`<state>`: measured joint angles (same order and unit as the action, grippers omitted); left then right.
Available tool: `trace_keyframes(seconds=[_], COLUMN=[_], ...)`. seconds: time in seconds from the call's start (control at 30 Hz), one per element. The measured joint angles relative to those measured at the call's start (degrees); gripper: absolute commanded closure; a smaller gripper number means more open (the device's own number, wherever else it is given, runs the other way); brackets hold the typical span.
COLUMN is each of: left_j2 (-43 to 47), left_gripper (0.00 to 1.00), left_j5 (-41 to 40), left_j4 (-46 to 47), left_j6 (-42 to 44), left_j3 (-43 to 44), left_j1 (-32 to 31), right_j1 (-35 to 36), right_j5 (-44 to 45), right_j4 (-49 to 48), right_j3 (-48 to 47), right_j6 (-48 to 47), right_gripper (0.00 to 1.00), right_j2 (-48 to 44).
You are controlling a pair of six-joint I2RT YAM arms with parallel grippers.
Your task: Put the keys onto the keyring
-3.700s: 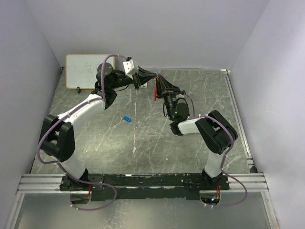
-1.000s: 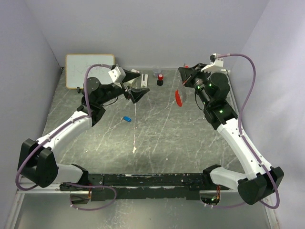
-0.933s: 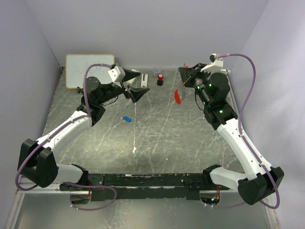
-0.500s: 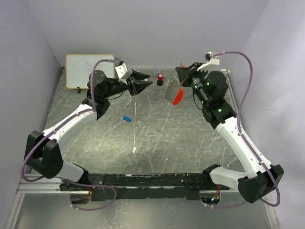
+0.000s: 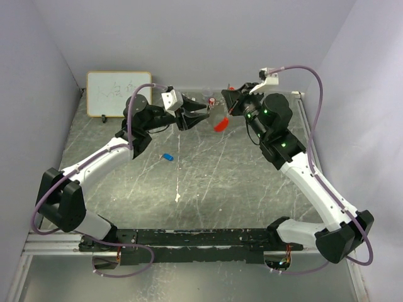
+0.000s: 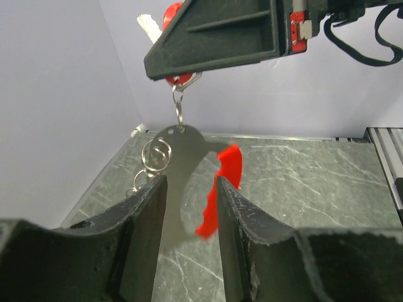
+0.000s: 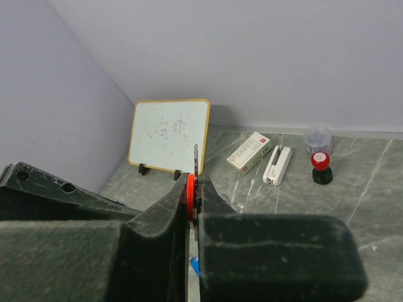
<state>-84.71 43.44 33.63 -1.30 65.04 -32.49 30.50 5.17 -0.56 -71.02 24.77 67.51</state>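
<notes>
The right end effector [image 7: 192,189] pinches the red key [image 6: 178,79] so the keyring [image 6: 227,167] dangles above the tabletop's [image 5: 252,189] far edge, where the half-closed left end effector [image 6: 190,182] points at its grey strip [image 6: 179,145], fingertips just short of it.

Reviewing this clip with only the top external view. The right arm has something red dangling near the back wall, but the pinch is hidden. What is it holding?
Observer: In the right wrist view the right gripper is shut on the red plastic head of the small red-headed key, silver blade sticking out.
Operator: And the dangling part?
Observer: The left wrist view shows the keyring, a grey strip and curved red strap, hanging from that key by small metal rings.
Operator: Has the left arm got it?
Observer: The left gripper has its jaws just short of the grey strip; they do not pinch it.
</notes>
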Motion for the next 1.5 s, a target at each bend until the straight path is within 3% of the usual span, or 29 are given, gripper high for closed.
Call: trace_keyframes(seconds=[0.7,1.5], left_j2=[0.0,-0.7], left_gripper=[0.53,0.53], left_j5=[-0.7,0.6], left_j4=[-1.4,-2.2], left_j6=[3.2,3.2], left_j3=[1.8,3.7], left_j1=[-0.6,-1.5], right_j1=[5.7,7.5], right_j5=[5.0,6.7], right_j4=[-0.1,-0.4], right_j3=[-0.6,-0.7], right_j6=[-2.0,-2.8], right_gripper=[1.0,1.0], right_j2=[1.6,1.9])
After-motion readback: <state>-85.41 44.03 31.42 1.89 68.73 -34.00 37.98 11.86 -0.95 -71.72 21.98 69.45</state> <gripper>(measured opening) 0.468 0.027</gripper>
